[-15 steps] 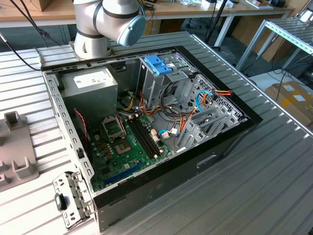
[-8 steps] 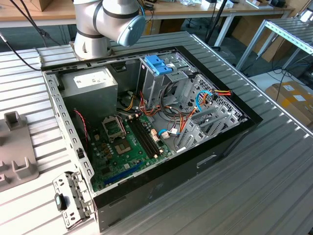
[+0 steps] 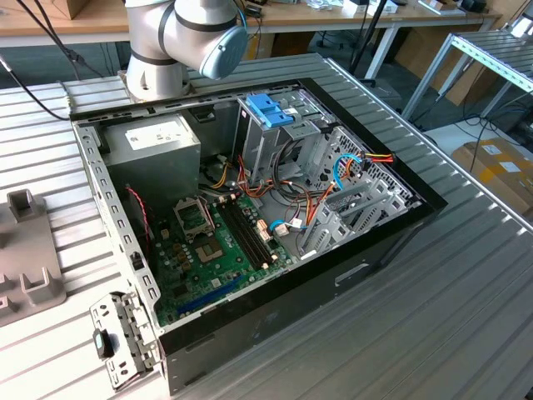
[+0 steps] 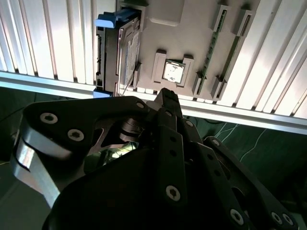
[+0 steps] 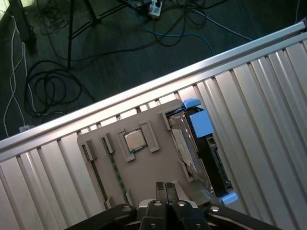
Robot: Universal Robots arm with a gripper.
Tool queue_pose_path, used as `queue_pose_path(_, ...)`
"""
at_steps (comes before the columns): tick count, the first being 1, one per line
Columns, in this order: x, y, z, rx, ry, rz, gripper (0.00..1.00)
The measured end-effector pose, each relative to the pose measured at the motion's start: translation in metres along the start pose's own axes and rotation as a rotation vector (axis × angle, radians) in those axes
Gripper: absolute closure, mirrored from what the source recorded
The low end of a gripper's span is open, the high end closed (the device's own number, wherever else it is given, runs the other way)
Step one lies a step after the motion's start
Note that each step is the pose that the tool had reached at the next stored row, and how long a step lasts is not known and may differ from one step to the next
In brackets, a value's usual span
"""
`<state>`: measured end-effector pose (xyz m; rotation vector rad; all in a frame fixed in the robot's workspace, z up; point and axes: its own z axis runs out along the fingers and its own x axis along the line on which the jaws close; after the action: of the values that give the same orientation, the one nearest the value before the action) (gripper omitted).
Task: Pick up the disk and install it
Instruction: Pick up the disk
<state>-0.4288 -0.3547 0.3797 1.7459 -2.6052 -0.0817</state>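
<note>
– While the gripper [image 5: 165,186] hangs above the grey holder [image 5: 156,165], its fingers are pressed together with nothing pinched between them. No pick-up on the board yet!

– And the disk [image 5: 207,154]?

– It's standing on edge in a slot at the holder's outer side, a dark body in a light blue carrier, with the chip [image 5: 134,140] seated nearer the holder's middle. In the second wrist view it's the same story: the gripper [image 4: 168,94] is apart from the disk [image 4: 115,52], with no contact.

– Where would it go?

– Look at the exterior view. The open computer case [image 3: 291,308] fills the middle of the frame, and the drive cage [image 3: 279,146] stands in the upper middle with a darker blue latch piece [image 3: 268,110] on top. I can't tell from here whether a bay is free.

– So how far along are we?

– Right at the start, I'd say. The disk sits untouched in its slot, so both the pick-up and the install remain.
</note>
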Motion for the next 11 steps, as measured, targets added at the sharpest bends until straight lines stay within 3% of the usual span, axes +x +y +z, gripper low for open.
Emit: queue_pose_path(11, 0.0, 0.0, 0.0, -0.0004, 0.0008, -0.016, 0.89)
